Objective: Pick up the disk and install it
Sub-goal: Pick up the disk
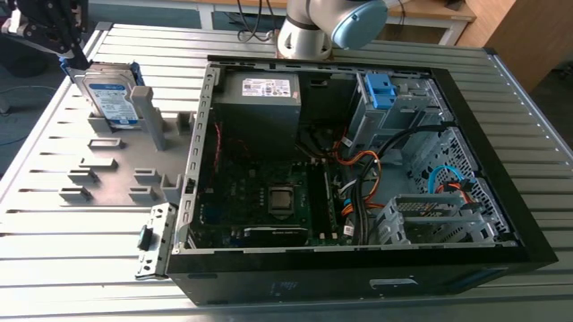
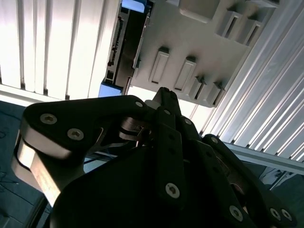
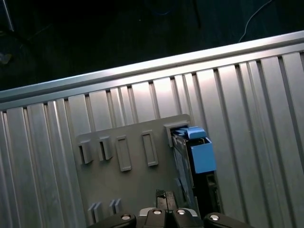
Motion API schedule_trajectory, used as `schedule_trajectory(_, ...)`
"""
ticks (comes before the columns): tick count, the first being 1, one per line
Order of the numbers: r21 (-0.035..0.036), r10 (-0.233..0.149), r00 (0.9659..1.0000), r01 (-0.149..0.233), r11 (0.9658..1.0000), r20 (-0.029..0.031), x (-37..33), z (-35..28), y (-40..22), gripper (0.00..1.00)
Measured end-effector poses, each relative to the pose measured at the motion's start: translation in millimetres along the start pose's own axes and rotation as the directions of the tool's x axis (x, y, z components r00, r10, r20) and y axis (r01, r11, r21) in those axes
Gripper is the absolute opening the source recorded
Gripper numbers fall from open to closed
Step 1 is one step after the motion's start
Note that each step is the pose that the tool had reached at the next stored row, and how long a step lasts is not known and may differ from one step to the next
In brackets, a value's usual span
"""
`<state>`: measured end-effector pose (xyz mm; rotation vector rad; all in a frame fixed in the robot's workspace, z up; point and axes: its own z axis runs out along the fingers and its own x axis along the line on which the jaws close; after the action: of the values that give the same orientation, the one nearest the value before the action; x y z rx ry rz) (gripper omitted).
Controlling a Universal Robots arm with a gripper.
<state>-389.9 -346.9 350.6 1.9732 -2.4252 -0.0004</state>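
The disk [image 1: 112, 100] stands on edge in a slot of the grey rack [image 1: 107, 168], at the exterior view's left and well apart from the open case [image 1: 358, 265]. It is not yet lifted. The gripper [image 1: 74, 52] hangs just above the disk's upper corner, on the exterior view's left. We cannot tell whether it touches the blue frame, but the jaws are shut together. In both wrist views the disk shows edge-on and lies off to one side of the gripper's middle line, so we judge that the tool is not squared over it.

That offset is our main worry. A descent from this pose could land a jaw on the frame's top edge, press the disk sideways in its slot and wedge it there. A grip taken near one corner would let the disk swing or slip, since the plastic frame looks smooth and may flex.

The rack post [image 1: 152, 117] stands just beside the disk's face, so a lift that is not straight could scrape the disk against it or drag the rack across the ribbed worktop [image 1: 90, 268].

Further out, the case wall rises near the rack, and loose cables [image 1: 363, 159] cross the space beside the bays. A tilted disk could catch on either.
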Motion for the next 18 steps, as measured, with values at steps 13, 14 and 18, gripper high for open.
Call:
schedule_trajectory(13, 0.0009, -0.058, 0.9983, 0.058, 0.9983, -0.0017, 0.0, 0.0, 0.0, 0.11)
schedule_trajectory(14, 0.0009, -0.063, 0.9980, 0.063, 0.9980, -0.0019, 0.0, 0.0, 0.0, 0.11)
schedule_trajectory(18, 0.0011, -0.080, 0.9968, 0.080, 0.9968, -0.0025, 0.0, 0.0, 0.0, 0.11)
